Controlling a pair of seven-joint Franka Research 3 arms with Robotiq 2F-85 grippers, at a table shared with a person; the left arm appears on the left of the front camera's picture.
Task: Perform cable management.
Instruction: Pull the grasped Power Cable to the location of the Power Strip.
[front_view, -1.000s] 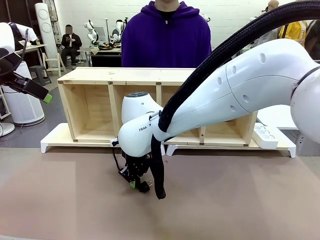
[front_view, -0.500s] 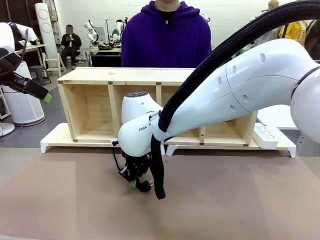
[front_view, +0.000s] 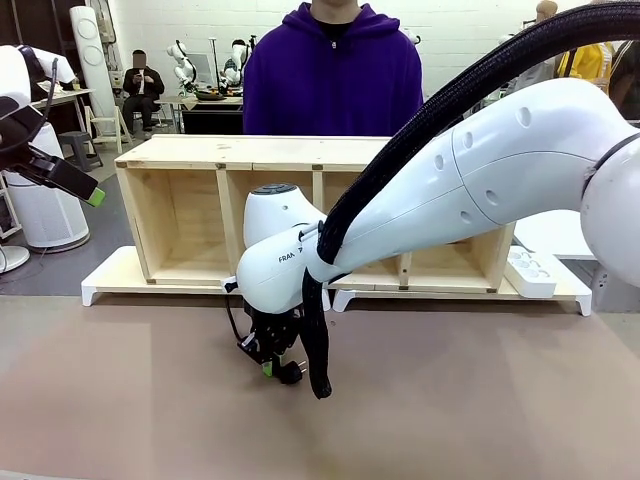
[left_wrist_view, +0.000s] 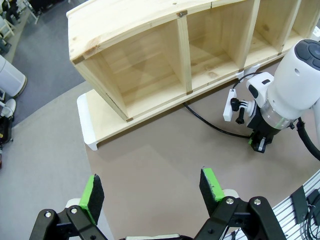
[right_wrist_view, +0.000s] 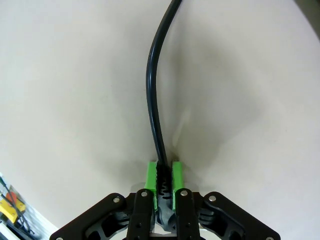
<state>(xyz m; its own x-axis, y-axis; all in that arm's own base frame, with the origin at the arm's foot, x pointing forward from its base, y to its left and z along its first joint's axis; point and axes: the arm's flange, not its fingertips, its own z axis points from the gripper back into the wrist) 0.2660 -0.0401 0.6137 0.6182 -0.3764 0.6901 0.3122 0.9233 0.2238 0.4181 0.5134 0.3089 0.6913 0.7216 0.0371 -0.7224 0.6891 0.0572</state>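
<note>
Slack is the worry: the right gripper (front_view: 272, 367), low in the centre of the front view and just above the brown table (front_view: 470, 420), has its green pads pinched shut on the cable (right_wrist_view: 153, 90) at the ribbed collar next to the plug (front_view: 291, 373). In the left wrist view the cord trails from that grip toward the upper middle of the frame and disappears under the base of the wooden shelf (front_view: 250, 150) — how much length is free there cannot be told. A pull away from the shelf could draw the cord taut against the base edge, and the thin collar might then slide out of the narrow pinch or tug at the shelf. The plug also hangs close to the tabletop, so a dip could scrape it. The left gripper (left_wrist_view: 150, 187) — jaws spread wide, holding nothing — hangs well apart.
</note>
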